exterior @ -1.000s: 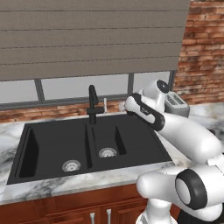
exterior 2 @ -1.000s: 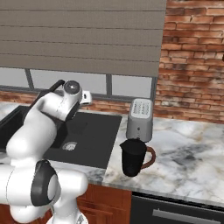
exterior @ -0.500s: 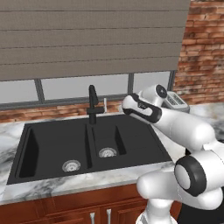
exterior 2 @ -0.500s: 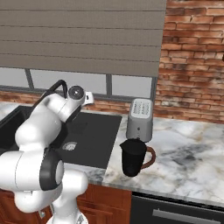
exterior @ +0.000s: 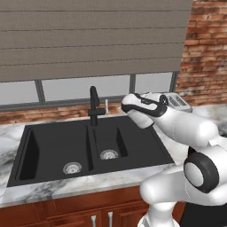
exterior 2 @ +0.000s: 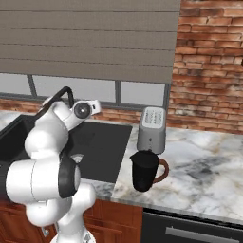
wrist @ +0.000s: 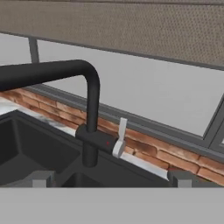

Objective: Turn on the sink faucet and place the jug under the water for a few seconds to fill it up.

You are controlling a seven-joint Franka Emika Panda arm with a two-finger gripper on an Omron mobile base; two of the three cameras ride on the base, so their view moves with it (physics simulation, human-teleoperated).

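The black sink faucet [wrist: 92,105] stands close ahead in the hand view, its spout bent over to the left. A short side arm carries the pale lever [wrist: 120,138], which points upward. No blue stream falls from the spout. My gripper [wrist: 110,178] is open, fingertips [wrist: 41,178] wide apart, short of the lever and holding nothing. From the left base, the gripper [exterior: 127,105] hovers just right of the faucet [exterior: 94,106] over the sink [exterior: 53,146]. The black jug [exterior 2: 144,171] with its brown handle rests on the counter in front of the toaster.
A silver toaster [exterior 2: 152,129] stands behind the jug, right of the sink, before a brick wall [exterior 2: 209,71]. A window with a lowered blind [exterior: 88,40] runs behind the faucet. Marble counter [exterior 2: 204,166] stretches to the right. Two silver drains [exterior: 109,154] lie in the basins.
My hand has edged slightly left toward the faucet and the wrist has turned. The jug, toaster and faucet lever have not moved.
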